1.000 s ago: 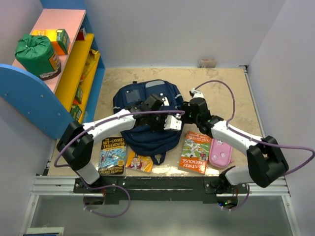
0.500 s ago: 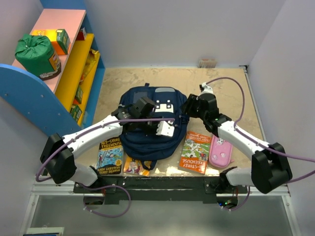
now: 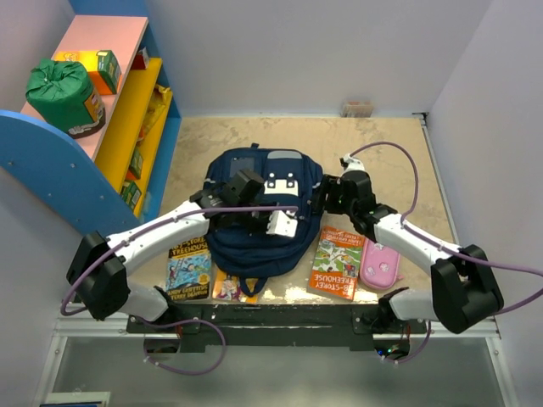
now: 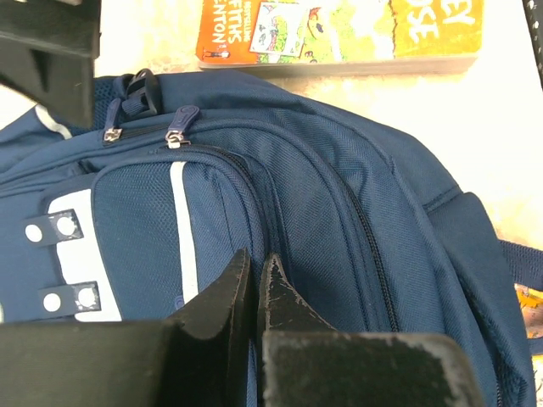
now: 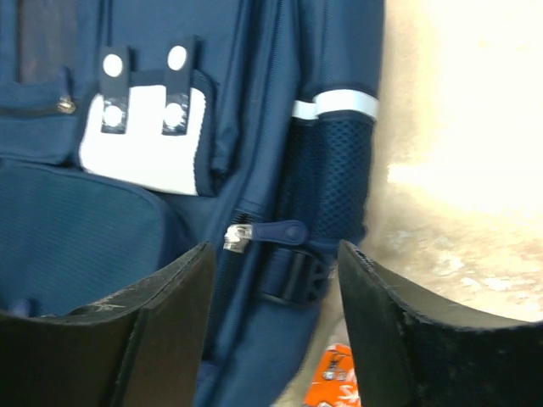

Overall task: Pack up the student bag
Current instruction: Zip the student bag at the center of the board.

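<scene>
Since the latest earlier frame, the student bag (image 3: pixel 263 212) and both arms have barely moved.

1. Surface (image 3: pixel 382 144): a beige top, bounded by white walls at the upper and right edges of the frame. Bare room lies above the bag and at the upper right.
2. Bag: lies at the centre of the surface with its front pocket and white patches facing up.
3. Left tool (image 4: pixel 256 259): fingers pressed together, tips against the bag's front panel beside the grey stripe. Whether fabric is caught between them cannot be told.
4. Right tool: fingers spread and holding nothing, at the bag's right side by the mesh pocket. A zipper pull (image 5: pixel 271 233) lies in line with the gap.
5. Orange book (image 3: pixel 337 263): just beside the bag's lower right edge.
6. Blue book (image 3: pixel 190 269): at the bag's lower left edge.
7. Pink case (image 3: pixel 379 263): just right of the orange book, near the lower edge of the surface.
</scene>
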Controlling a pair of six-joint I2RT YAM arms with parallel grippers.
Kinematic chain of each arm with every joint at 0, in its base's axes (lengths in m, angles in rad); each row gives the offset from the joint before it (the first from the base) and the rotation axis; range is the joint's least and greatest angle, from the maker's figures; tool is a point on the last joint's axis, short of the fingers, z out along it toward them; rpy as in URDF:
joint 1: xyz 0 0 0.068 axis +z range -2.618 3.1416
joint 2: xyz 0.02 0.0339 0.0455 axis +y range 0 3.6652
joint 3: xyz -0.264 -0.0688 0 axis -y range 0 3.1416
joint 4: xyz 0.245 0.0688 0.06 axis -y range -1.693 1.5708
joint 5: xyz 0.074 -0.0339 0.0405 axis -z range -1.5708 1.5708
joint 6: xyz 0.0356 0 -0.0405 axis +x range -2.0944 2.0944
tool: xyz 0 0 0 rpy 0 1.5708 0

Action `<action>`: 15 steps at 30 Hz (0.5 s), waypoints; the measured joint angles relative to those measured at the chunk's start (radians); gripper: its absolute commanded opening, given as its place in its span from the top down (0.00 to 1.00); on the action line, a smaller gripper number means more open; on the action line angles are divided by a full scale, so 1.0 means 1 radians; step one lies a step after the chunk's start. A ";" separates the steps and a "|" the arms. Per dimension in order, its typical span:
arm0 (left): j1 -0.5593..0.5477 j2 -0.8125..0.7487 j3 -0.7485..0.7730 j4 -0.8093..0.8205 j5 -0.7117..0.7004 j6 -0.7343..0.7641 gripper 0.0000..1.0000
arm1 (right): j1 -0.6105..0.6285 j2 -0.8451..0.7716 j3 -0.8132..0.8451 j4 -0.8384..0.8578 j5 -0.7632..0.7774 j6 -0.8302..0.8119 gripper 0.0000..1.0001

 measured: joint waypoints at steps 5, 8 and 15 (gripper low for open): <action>0.030 -0.019 0.026 -0.057 0.017 0.068 1.00 | 0.000 -0.023 -0.032 0.019 0.016 -0.089 0.37; 0.047 -0.042 0.045 -0.110 0.021 0.126 1.00 | 0.001 -0.094 -0.092 0.070 0.006 -0.149 0.40; 0.076 -0.087 0.063 -0.180 0.031 0.193 1.00 | 0.017 -0.154 -0.157 0.211 -0.099 -0.264 0.47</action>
